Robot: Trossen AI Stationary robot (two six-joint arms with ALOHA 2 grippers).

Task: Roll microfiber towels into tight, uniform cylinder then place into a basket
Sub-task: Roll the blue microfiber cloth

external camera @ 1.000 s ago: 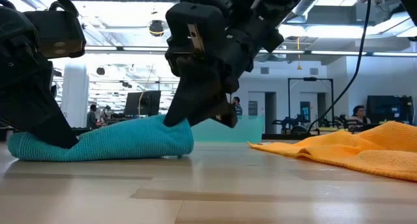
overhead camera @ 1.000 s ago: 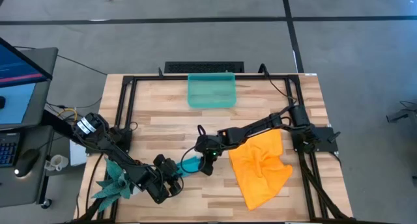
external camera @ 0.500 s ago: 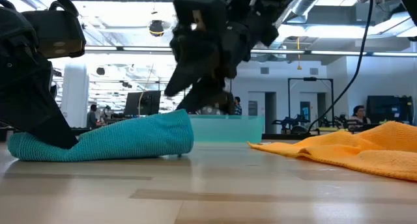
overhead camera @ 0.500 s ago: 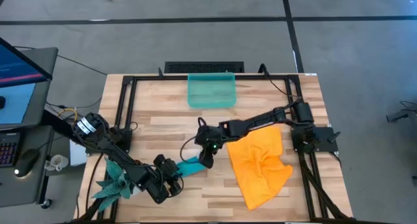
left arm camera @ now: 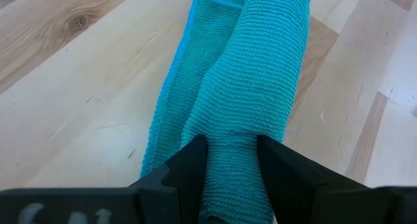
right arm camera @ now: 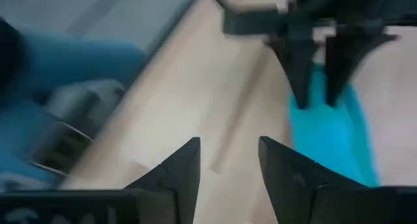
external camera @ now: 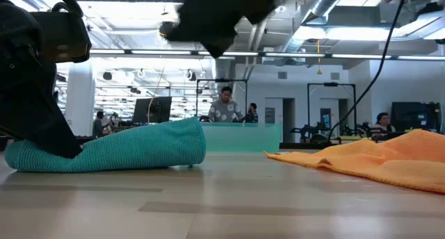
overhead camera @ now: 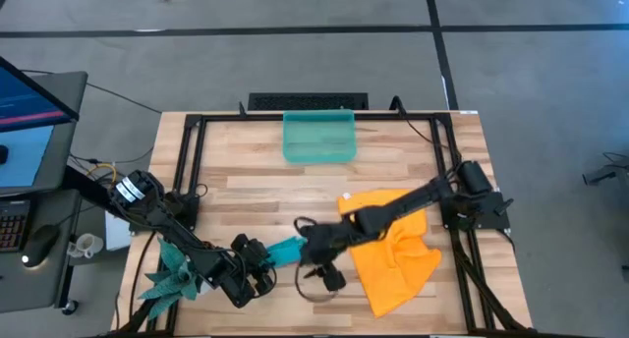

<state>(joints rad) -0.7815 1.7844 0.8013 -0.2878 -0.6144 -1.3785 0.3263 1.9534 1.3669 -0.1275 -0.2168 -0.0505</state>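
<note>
The teal-blue towel [overhead camera: 286, 250] lies rolled up on the table near its front edge, left of the middle. In the low view the roll [external camera: 118, 150] rests along its length on the wood. My left gripper [overhead camera: 259, 267] is shut on its left end. My right gripper [overhead camera: 314, 261] hangs open above the table just past the roll's right end, touching nothing; its fingers [right arm camera: 186, 165] have nothing between them. The orange towel [overhead camera: 395, 248] lies crumpled and unrolled at the right. The basket [overhead camera: 319, 137] stands at the far middle. My left gripper pinches the roll's left end [left arm camera: 229, 164] between its two fingers, which lie across the roll. The fingers come slanting down from the table's near left. The roll lies on the table and stretches away from the fingers, with a loose flat edge [left arm camera: 174, 113] beside it.
A crumpled pile of teal-green towels lies at the near left corner, under the left arm. The black frame rails [overhead camera: 187, 161] run along the table's edges. A loop of cable [overhead camera: 313, 283] hangs by the right gripper. Bare wood lies between the roll and the basket.
My right gripper has let go of the roll's right end, opened, risen and swung toward the table's near edge while rolling about its own axis. The teal roll has stayed on the table in my left gripper's hold.
</note>
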